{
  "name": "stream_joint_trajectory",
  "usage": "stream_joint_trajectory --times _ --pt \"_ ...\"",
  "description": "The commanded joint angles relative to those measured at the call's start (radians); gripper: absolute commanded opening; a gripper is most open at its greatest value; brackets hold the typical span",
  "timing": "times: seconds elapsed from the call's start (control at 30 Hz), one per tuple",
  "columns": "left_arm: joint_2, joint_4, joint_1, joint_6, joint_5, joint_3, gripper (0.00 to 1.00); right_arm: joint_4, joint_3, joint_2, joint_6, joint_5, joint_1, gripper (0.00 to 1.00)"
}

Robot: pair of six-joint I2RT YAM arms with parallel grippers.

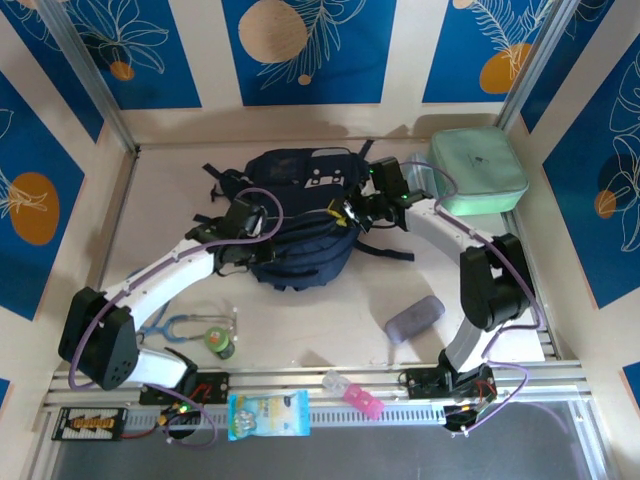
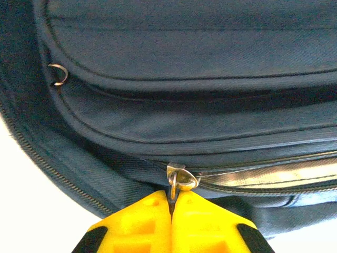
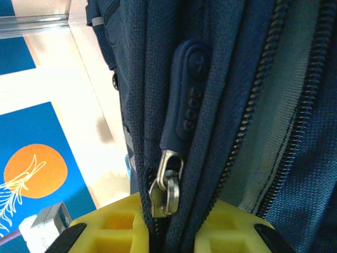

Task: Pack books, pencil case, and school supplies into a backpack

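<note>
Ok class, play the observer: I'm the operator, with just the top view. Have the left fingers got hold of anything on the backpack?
Observer: Yes. The left fingers are shut on the metal ring of a zip slider on the backpack.
Operator: And the right fingers?
Observer: The right fingers pinch a backpack seam at another slider, which has a navy rubber tab.
Operator: Is any zip open there?
Observer: It looks so: right of the tab, two rows of teeth stand apart, with pale lining between them.
</note>
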Motion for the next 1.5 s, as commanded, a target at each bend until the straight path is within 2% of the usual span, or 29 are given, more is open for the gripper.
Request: stream_joint_trajectory --times 0.0,0.17,0.2,0.37,0.47,0.7,0.9,0.97,1.13,1.3,1.47 --pt "-0.012 -0.001 0.019 0.087 0.041 0.042 0.0 -0.001 -0.024 -0.062 -0.052 0.002 -0.034 0.2" --pt "0.016 0.054 -0.005 0.163 0.125 0.104 0.0 0.05 -0.099 -0.106 0.004 0.009 -0.022 0.46" --pt "0.022 0.06 -0.013 0.174 0.135 0.116 0.0 0.057 -0.121 -0.124 0.031 0.029 -0.016 0.48" --pt "0.035 0.097 -0.072 0.21 0.158 0.142 0.0 0.114 -0.21 -0.209 0.165 0.113 0.023 0.53" --pt "0.05 0.114 -0.106 0.211 0.153 0.147 0.0 0.078 -0.21 -0.237 0.231 0.185 0.065 0.58" --pt "0.093 0.149 -0.171 0.205 0.159 0.159 0.0 0.043 -0.179 -0.204 0.385 0.293 0.159 0.59" --pt "0.107 0.139 -0.2 0.22 0.134 0.172 0.0 0.058 -0.125 -0.141 0.422 0.332 0.2 0.54" --pt "0.105 0.129 -0.2 0.227 0.108 0.168 0.0 0.046 -0.11 -0.127 0.427 0.349 0.205 0.5" --pt "0.097 0.08 -0.189 0.254 0.047 0.159 0.0 0.068 -0.115 -0.13 0.404 0.358 0.171 0.24" --pt "0.062 0.046 -0.114 0.289 0.029 0.113 0.0 0.066 -0.128 -0.189 0.3 0.31 0.086 0.18" --pt "0.042 0.033 -0.025 0.321 0.065 0.083 0.0 0.035 -0.122 -0.218 0.205 0.187 0.005 0.16"
